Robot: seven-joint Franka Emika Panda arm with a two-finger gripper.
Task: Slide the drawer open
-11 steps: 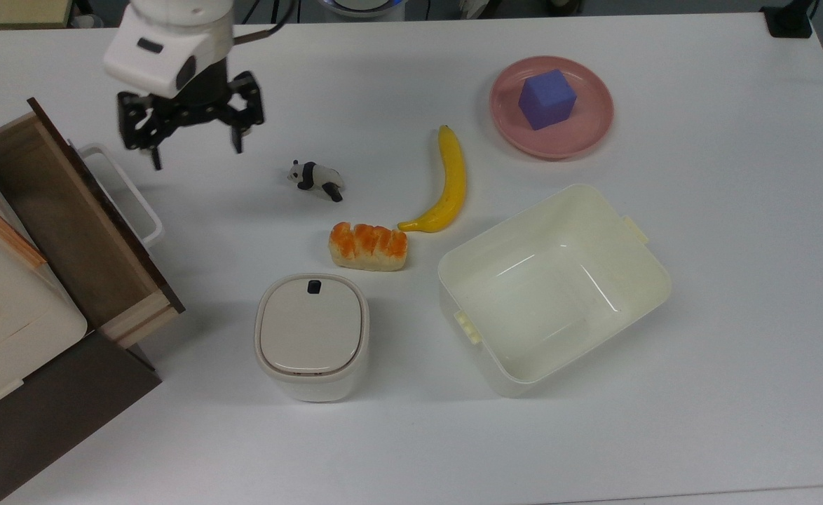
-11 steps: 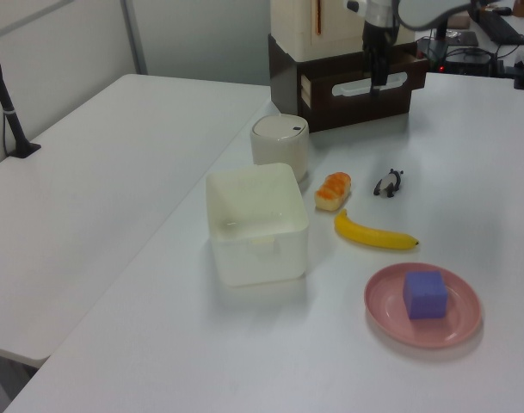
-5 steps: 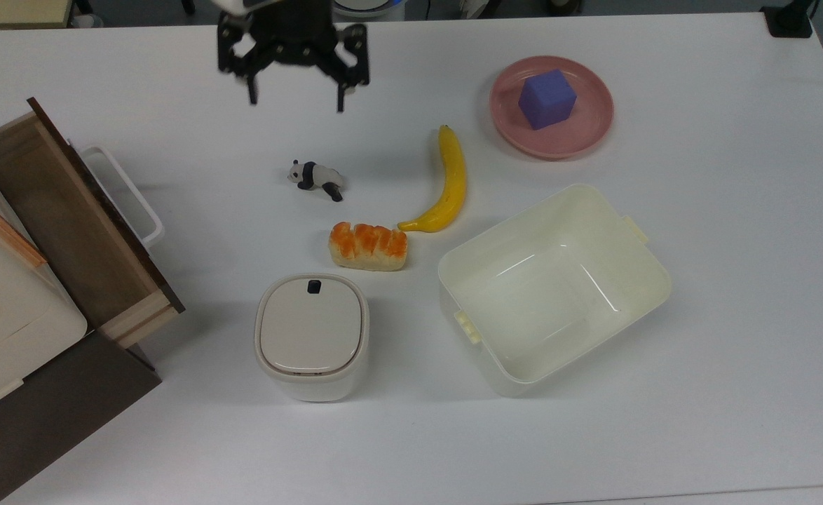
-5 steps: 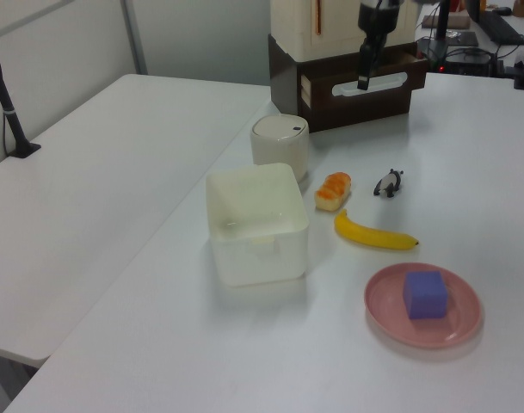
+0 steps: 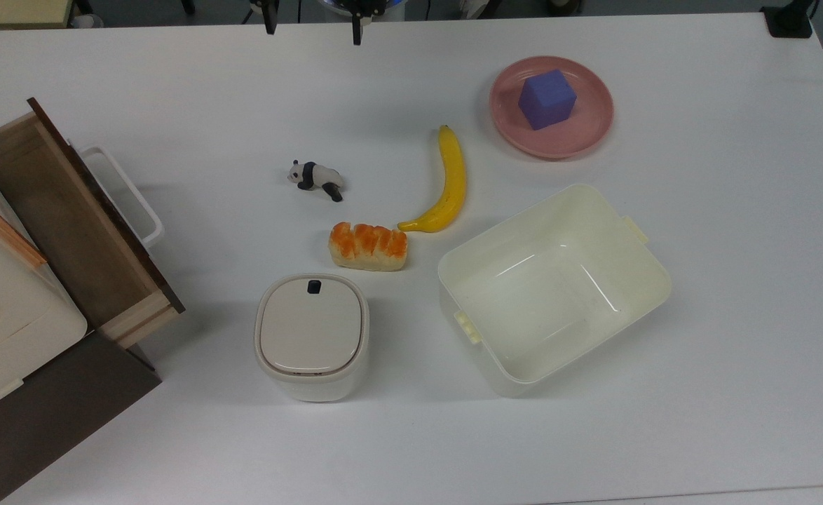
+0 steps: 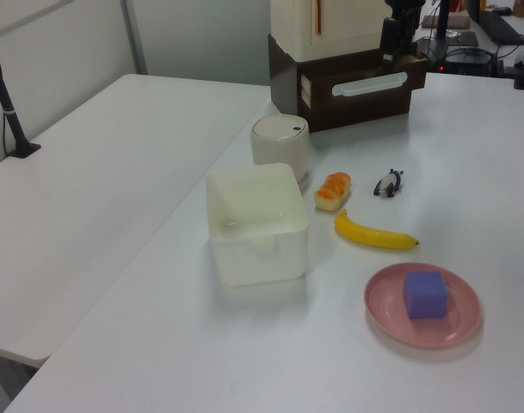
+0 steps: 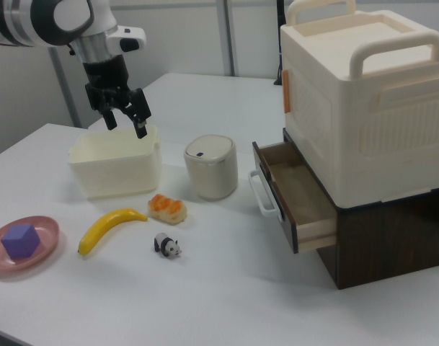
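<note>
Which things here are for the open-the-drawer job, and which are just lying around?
For the job:
- drawer, pulled out
- its white handle
- gripper, open, holding nothing

Just lying around:
- panda toy
- banana
- bread
- pink plate with purple cube
- cream tub
- lidded bin

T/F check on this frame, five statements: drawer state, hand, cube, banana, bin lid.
1. The drawer is pulled out, its inside showing. True.
2. The hand grips the drawer's white handle. False: it is up in the air, open and holding nothing, far from the handle.
3. The purple cube sits on the pink plate. True.
4. The banana lies inside the cream tub. False: it lies on the table beside the tub.
5. The white bin has its lid off. False: the lid is on.
</note>
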